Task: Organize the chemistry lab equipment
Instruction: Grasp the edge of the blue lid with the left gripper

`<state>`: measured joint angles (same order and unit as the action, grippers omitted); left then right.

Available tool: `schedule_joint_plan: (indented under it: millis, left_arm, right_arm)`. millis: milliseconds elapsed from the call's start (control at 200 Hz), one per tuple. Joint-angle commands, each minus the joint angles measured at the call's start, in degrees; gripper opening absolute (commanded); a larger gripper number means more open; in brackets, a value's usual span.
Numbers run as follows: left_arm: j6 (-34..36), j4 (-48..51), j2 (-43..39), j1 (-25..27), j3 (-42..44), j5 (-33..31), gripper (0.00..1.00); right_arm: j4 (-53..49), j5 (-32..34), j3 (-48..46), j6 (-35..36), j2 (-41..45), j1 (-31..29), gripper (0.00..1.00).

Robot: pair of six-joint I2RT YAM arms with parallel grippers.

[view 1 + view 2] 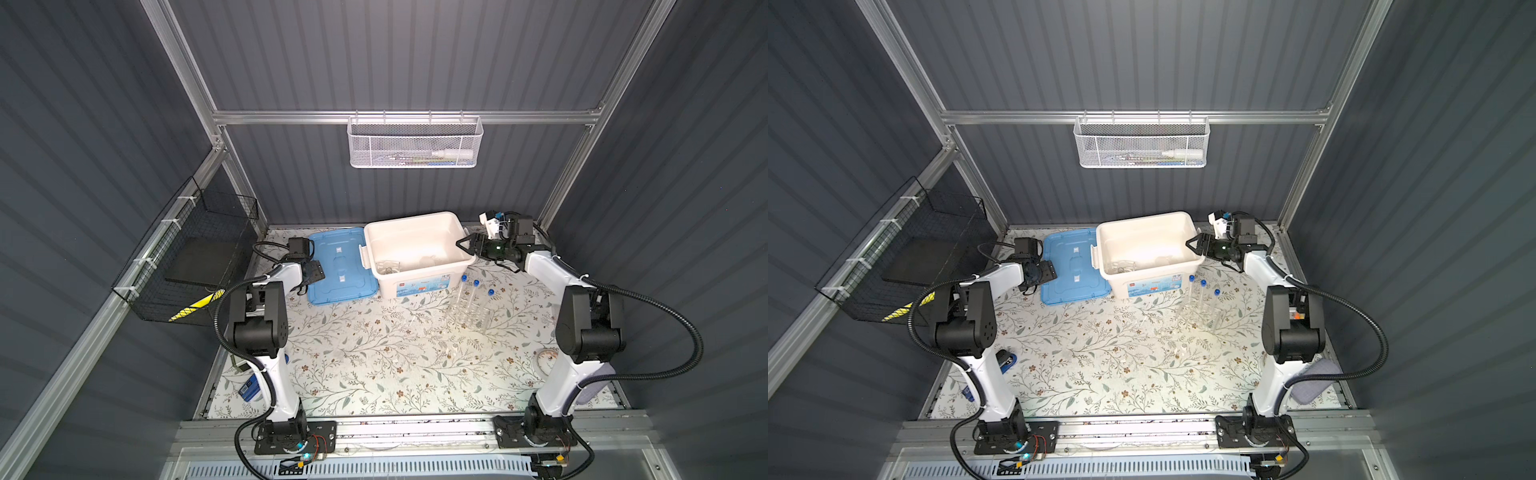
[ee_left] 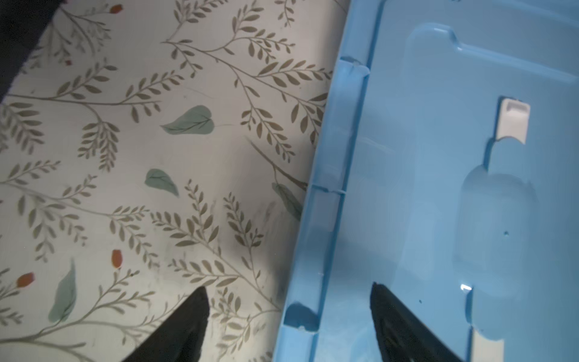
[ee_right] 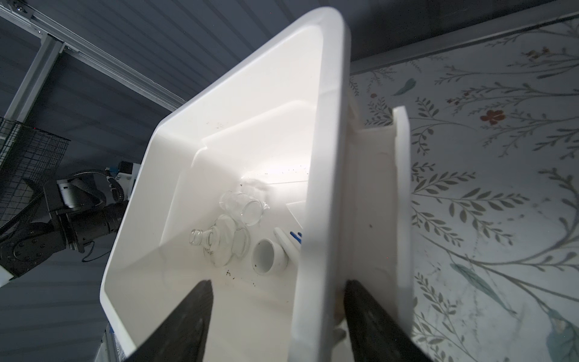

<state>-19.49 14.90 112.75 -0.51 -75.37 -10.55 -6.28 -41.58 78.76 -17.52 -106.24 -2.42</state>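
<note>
Right wrist view is showing the right claw [image 3: 279, 283] standing wide astride the rim of the white bin [image 3: 326, 156]; the left claw [image 2: 288, 288] is gaping over the blue lid [image 2: 423, 188]. Inside the bin, glass vessels [image 3: 241, 207] are lying: light, slick, fragile; gripping the neck looks safest.

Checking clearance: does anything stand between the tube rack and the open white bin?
Nothing visible does. The tube rack stands just in front of the white bin, whose blue lid lies off to its left. Only the right gripper, jaws straddling the bin's right rim, is near that path.
</note>
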Motion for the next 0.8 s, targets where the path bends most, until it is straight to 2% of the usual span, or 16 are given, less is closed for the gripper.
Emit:
schedule_joint_plan:
  millis: [0, 105, 280, 450, 790]
  left_arm:
    - [0.91, 1.41, 1.69, -1.6, -2.51, 3.45, 0.75]
    - [1.7, 1.83, 2.98, -2.47, -3.5, 5.15, 0.62]
    - [3.69, 3.11, 3.45, -2.63, -3.75, 4.32, 0.43]
    - [4.8, 3.14, 3.25, -2.65, -2.32, 4.54, 0.35]
    - [7.04, 4.66, 3.61, -2.65, -1.25, 7.51, 0.09]
  right_arm:
    - [-1.56, 0.21, -1.02, 1.2, 1.39, -0.71, 0.69]
    - [-1.9, 0.47, -1.04, 1.51, 1.43, -0.67, 0.69]
    - [-1.98, 0.66, -0.98, 1.53, 1.41, -0.63, 0.7]
    - [-2.06, 0.82, -0.89, 1.35, 1.38, -0.57, 0.7]
    - [-2.76, 1.5, -1.24, 1.5, 2.17, -0.57, 0.7]
